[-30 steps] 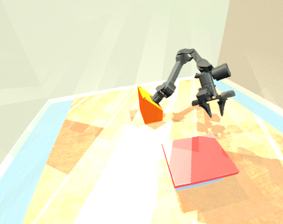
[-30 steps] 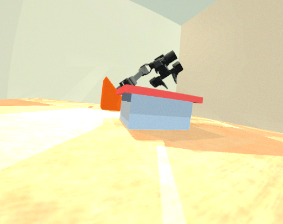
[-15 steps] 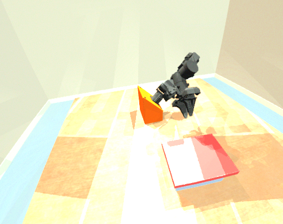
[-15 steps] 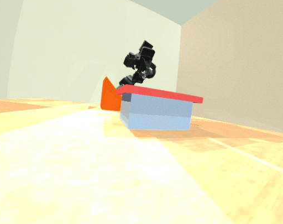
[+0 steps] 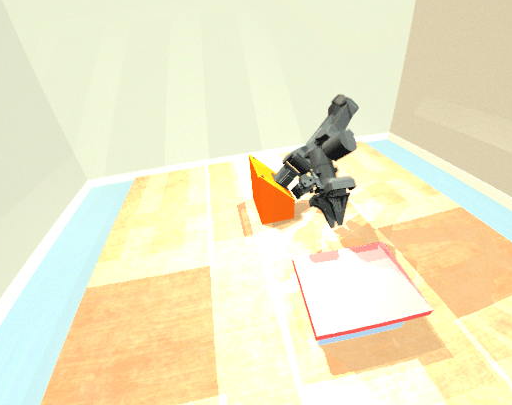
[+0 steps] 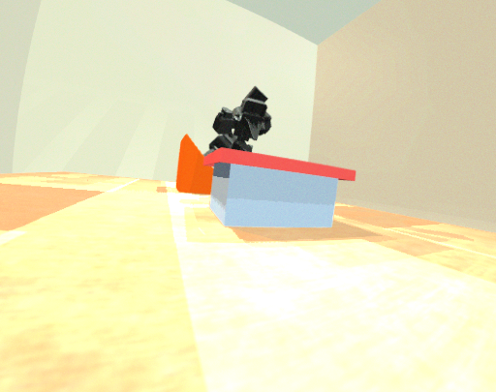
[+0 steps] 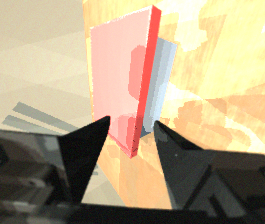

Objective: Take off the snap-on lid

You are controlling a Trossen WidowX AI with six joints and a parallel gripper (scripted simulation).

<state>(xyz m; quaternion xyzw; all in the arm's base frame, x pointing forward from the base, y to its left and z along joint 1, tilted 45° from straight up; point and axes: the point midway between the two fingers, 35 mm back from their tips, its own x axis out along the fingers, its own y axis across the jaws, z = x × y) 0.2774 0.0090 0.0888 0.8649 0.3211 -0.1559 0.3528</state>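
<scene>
The red lid (image 5: 358,290) (image 6: 282,162) (image 7: 121,75) sits on top of the light blue storage box (image 5: 361,334) (image 6: 282,196) (image 7: 161,82), and its rim stands out past the box walls. The box stands upright on the table. My gripper (image 5: 337,224) (image 7: 132,121) is part open and empty. In the top view it is in the air behind the lid's far edge, pointing down. In the wrist view a near corner of the lid shows between and beyond the fingertips. In the exterior view the fingertips are hard to make out above the lid.
An orange wedge-shaped block (image 5: 273,200) (image 6: 192,169) with a yellow sloping face stands at the arm's base, behind and to the left of the box in the top view. Light blue strips (image 5: 61,258) run along the sides of the wooden surface, with walls beyond.
</scene>
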